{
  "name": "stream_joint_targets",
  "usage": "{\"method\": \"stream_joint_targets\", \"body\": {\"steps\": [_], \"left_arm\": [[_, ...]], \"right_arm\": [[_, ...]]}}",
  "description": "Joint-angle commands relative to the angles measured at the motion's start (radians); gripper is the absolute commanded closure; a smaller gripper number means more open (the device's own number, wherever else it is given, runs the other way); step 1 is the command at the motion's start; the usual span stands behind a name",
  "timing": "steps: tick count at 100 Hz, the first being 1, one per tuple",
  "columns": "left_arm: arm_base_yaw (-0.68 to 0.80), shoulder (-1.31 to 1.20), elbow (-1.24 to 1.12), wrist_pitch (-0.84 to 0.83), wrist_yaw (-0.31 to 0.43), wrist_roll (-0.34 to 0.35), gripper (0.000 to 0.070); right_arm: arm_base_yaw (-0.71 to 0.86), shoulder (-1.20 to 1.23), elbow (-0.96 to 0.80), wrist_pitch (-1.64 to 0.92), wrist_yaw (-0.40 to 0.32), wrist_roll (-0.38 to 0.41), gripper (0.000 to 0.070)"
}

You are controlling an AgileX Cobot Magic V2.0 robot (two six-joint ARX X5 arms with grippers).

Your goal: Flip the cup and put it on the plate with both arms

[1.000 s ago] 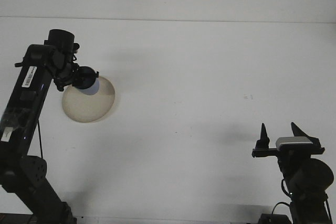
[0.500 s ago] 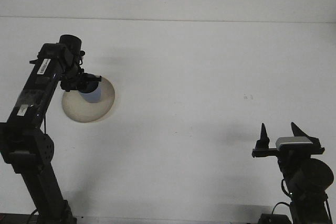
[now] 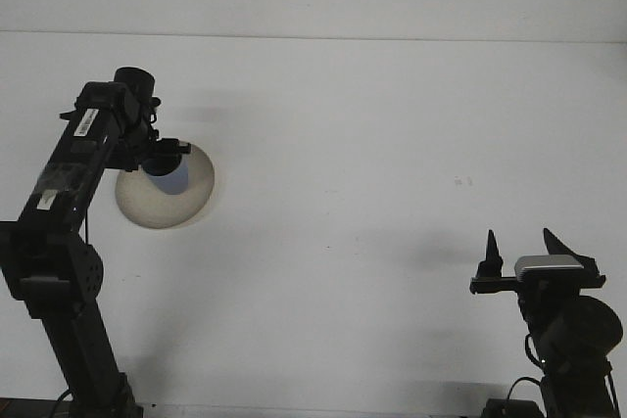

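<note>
Since half a second ago the left arm [image 3: 73, 159] has barely shifted, its wrist sitting a touch lower and further from the bench's left edge; a second ago it leaned further left with the cup tilted, and now the cup [image 3: 172, 177] stands over the plate [image 3: 181, 205]. Nothing on the right has moved in that time.

The left gripper [image 3: 165, 154] sits right at the top of the cup, above the plate's upper left part. Its fingers are dark against the dark wrist and partly hidden, so I cannot tell how far they are parted or whether they have hold of the cup. The cup is pale blue-grey; whether it rests on the plate or hangs just above it is not clear from this view.

The plate is a pale beige round dish lying flat on the white bench [image 3: 372, 163], in the left half, nearer the left edge than the middle. The arm hides its upper left rim.

The right gripper [image 3: 519, 247] is well apart from all this, near the bench's front right corner. Its two pointed fingers stand upward with a wide gap between them, and nothing is between them. Below them is a light grey block on the wrist, then the dark arm body running down to the front edge.
</note>
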State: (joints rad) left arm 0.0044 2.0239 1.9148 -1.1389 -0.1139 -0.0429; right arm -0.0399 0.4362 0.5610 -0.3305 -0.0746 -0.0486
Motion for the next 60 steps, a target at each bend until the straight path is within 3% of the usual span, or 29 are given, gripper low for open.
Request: {"method": "stream_joint_targets", "body": {"steps": [1, 60], "left_arm": [[0.003, 0.007, 0.021, 0.002, -0.006, -0.002, 0.0265], [0.042, -0.321, 0.018, 0.005, -0.005, -0.021, 0.0266]], "right_arm": [[0.001, 0.002, 0.013, 0.009, 0.004, -0.005, 0.0127], [0.001, 0.002, 0.013, 0.009, 0.004, -0.005, 0.0127]]}}
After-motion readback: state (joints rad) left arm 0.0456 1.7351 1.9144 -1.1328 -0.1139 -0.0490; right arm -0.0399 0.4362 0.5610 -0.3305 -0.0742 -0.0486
